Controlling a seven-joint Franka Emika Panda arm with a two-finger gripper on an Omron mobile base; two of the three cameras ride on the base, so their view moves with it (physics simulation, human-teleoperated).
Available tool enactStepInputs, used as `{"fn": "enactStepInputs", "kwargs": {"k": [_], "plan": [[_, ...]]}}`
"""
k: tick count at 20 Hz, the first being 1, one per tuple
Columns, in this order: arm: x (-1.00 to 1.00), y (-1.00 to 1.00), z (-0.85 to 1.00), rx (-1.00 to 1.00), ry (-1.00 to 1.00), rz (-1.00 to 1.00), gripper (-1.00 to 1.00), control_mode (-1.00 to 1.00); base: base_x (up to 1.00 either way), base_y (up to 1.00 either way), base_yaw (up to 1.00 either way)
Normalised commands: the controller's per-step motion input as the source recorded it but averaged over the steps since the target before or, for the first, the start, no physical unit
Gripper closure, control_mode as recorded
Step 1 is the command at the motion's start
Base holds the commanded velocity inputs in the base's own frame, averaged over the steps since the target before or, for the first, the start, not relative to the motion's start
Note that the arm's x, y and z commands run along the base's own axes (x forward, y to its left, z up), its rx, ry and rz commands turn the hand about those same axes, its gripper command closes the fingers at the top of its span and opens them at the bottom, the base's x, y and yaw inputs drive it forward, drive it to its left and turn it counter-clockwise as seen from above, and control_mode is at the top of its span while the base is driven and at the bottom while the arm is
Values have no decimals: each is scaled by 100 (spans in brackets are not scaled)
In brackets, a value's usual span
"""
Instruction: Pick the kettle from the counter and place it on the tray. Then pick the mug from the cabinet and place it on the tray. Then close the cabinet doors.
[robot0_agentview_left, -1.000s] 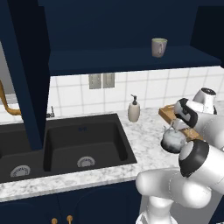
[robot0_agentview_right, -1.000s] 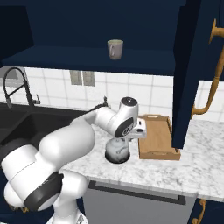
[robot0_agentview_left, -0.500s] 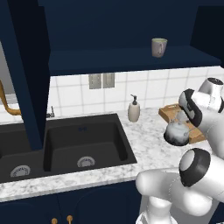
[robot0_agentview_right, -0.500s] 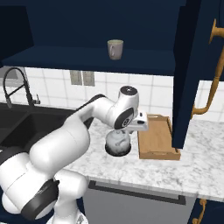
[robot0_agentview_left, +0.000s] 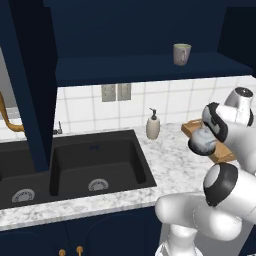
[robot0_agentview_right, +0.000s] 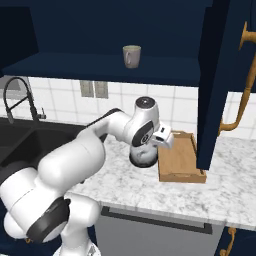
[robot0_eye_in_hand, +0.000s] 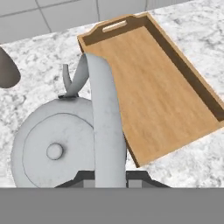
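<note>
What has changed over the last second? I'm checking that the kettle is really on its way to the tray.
The gripper, shut on the kettle's handle, has lifted the kettle off the counter and carried it toward the tray; in the hand view it hangs beside the tray's edge, not yet over it. The tray, the mug on its shelf and the soap bottle have stayed put.

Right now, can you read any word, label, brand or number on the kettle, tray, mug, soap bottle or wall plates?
None: no readable text on anything.
Kettle: plain grey, unmarked.
Tray: bare wood.
Mug: plain.
Soap bottle: no label.
Wall plates: blank.
</note>
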Motion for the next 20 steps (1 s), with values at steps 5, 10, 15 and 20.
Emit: {"fn": "enactStepInputs", "kwargs": {"k": [5, 10, 15, 20], "plan": [[52, -27, 8, 7, 0, -20, 100, -100, 0, 0, 0], [51, -34, 2, 0, 4, -14, 100, -100, 0, 0, 0], [48, -34, 2, 3, 1, -6, 100, -100, 0, 0, 0], [28, -16, -17, 2, -14, 0, 100, -100, 0, 0, 0]]}}
